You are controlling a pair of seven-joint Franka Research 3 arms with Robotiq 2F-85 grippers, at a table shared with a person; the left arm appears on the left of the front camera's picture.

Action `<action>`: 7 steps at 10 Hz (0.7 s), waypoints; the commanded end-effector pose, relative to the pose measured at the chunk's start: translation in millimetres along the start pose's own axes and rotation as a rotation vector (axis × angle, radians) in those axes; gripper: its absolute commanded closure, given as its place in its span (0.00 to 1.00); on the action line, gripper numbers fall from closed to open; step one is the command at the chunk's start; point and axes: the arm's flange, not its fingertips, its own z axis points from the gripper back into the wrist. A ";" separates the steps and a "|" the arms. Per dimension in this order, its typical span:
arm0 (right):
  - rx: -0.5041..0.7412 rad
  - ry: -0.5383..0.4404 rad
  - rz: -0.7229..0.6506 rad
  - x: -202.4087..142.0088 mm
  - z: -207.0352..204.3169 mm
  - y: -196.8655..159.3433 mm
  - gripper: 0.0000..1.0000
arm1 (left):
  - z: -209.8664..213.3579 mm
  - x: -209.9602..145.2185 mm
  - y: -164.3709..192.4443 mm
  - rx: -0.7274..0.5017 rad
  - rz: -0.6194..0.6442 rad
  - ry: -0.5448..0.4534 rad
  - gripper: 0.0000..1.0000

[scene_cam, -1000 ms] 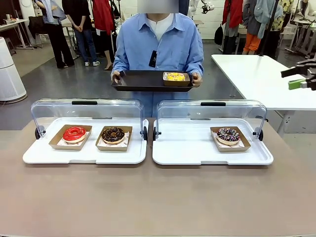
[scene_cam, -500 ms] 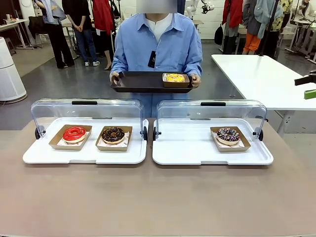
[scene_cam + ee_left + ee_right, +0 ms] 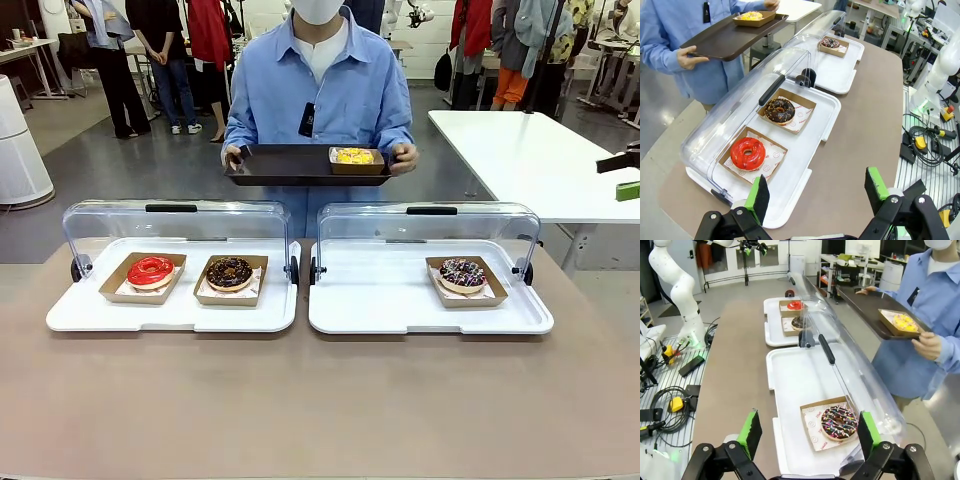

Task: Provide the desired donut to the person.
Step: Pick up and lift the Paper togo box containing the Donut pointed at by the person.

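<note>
Yellow-iced donut [image 3: 354, 155] sits in its card holder at the right end of the dark tray [image 3: 270, 165] the person [image 3: 320, 90] holds, beyond the bench's [image 3: 300, 400] far edge. Nearer is the right gripper [image 3: 807, 437], spread wide and empty. And the left gripper [image 3: 817, 192] is likewise released.

Left gripper [image 3: 817, 189] and right gripper [image 3: 808, 431] each hover with green-padded fingers spread wide apart.

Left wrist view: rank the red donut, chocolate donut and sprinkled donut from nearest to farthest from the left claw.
From the left claw:
1. red donut, at the near end of the closer tray.
2. chocolate donut, same tray, just beyond.
3. sprinkled donut, on the far tray.
</note>
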 end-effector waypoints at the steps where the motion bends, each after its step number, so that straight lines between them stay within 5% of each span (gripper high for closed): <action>1: 0.003 0.002 -0.014 0.1 -0.1 1.5 0.00 | 0.7 0.9 -0.1 -0.005 -0.009 -0.021 0.00; 7: 0.003 0.002 -0.014 0.1 -0.1 1.5 0.00 | 0.7 0.9 -0.1 -0.005 -0.009 -0.021 0.00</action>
